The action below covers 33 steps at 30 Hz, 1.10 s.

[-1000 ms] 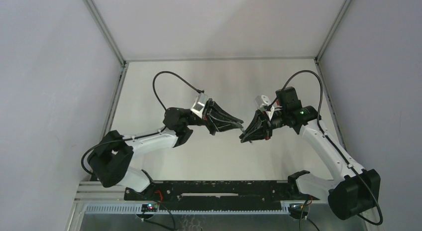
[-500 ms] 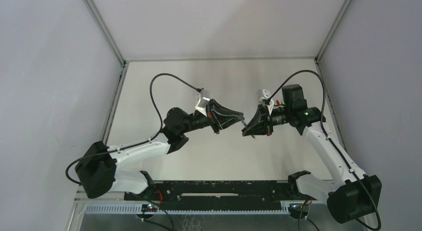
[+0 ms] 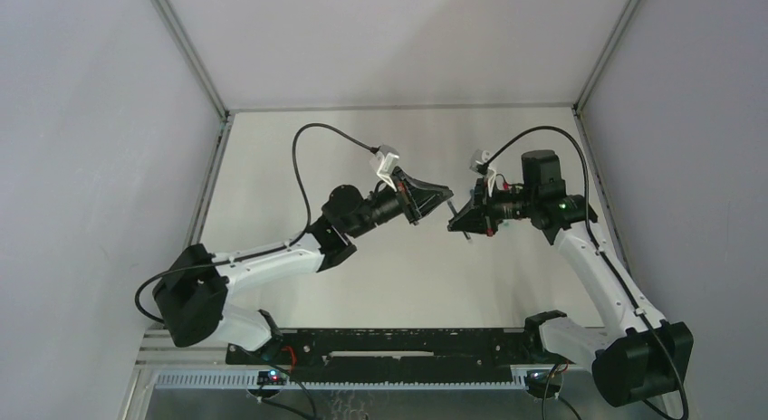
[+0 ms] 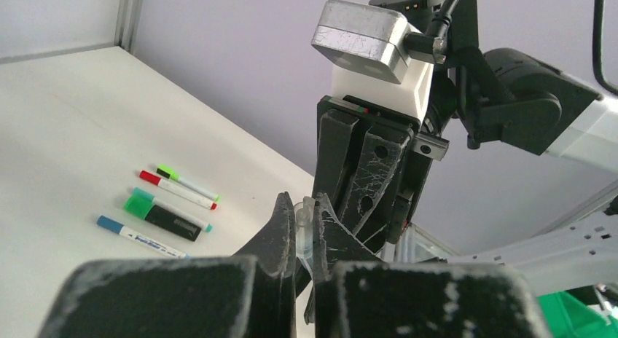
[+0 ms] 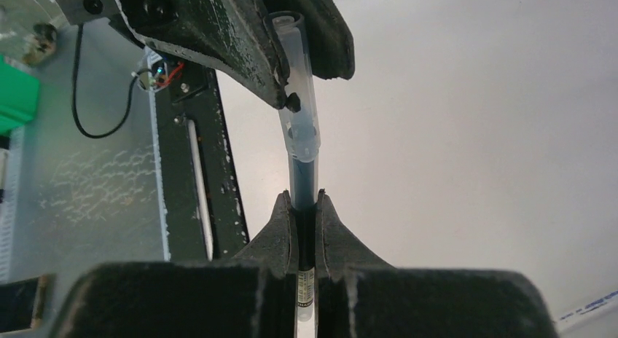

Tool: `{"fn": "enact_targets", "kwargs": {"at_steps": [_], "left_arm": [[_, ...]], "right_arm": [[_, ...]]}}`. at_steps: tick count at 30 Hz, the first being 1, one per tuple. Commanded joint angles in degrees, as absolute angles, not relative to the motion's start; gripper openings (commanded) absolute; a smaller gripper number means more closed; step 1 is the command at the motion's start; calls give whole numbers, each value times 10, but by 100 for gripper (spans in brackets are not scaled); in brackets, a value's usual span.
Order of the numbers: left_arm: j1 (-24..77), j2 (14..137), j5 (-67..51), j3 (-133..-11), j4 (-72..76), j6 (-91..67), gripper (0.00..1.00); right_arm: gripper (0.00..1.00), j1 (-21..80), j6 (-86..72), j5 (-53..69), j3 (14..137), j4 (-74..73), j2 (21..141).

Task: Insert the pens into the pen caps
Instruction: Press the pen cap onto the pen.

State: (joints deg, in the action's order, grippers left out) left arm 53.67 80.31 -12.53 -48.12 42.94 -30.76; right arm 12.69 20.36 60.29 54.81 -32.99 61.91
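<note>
Mid-air over the middle of the desk [image 3: 380, 284], both arms meeting tip to tip. Clamped tight in the right tool [image 5: 304, 203]: a slim dark pen [image 5: 303, 179], nose aimed at 12 o'clock in the right wrist view. Pinched in the closed left tool [image 4: 304, 223]: a clear cap [image 5: 297, 76], reaching in from 12 o'clock and already over the pen's tip. Slightly crooked where cap and pen join, so probably not seated fully; likely calls for a straight push along the barrel. Lying on the desk at 9 o'clock in the left wrist view, well apart from both tools: five more pens [image 4: 166, 216] in a row, with green, red, teal, green-on-black and blue ends. Apparently capped already, though too small to be sure. By that reading, the last pen in hand and the task close to finished.
</note>
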Motion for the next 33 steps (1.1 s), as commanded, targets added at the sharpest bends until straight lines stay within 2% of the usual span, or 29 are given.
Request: {"fn": "enact_targets", "kwargs": {"at_steps": [1, 7, 11, 14, 18, 23, 26, 30, 33], "left_arm": [[611, 858, -312, -440, 315, -400, 0], [614, 891, -444, -423, 386, -441, 0], [627, 899, -483, -431, 329, -401, 0], [632, 911, -467, -454, 206, -344, 0], [632, 914, -380, -482, 49, -292, 0], [633, 912, -293, -501, -30, -284, 0], [633, 896, -296, -499, -8, -290, 0], [633, 882, -345, -479, 115, -332, 0], [633, 874, -373, -462, 203, -369, 0]], "right_arm": [[0, 110, 125, 643, 611, -142, 620], [0, 109, 83, 802, 611, -92, 621], [0, 106, 40, 829, 612, -56, 620], [0, 97, 61, 761, 632, -94, 618], [0, 78, 86, 579, 653, -147, 612], [0, 61, 66, 552, 648, -132, 610], [0, 55, 43, 634, 630, -94, 614], [0, 55, -23, 753, 590, 14, 619], [0, 55, -57, 738, 570, 52, 612]]}}
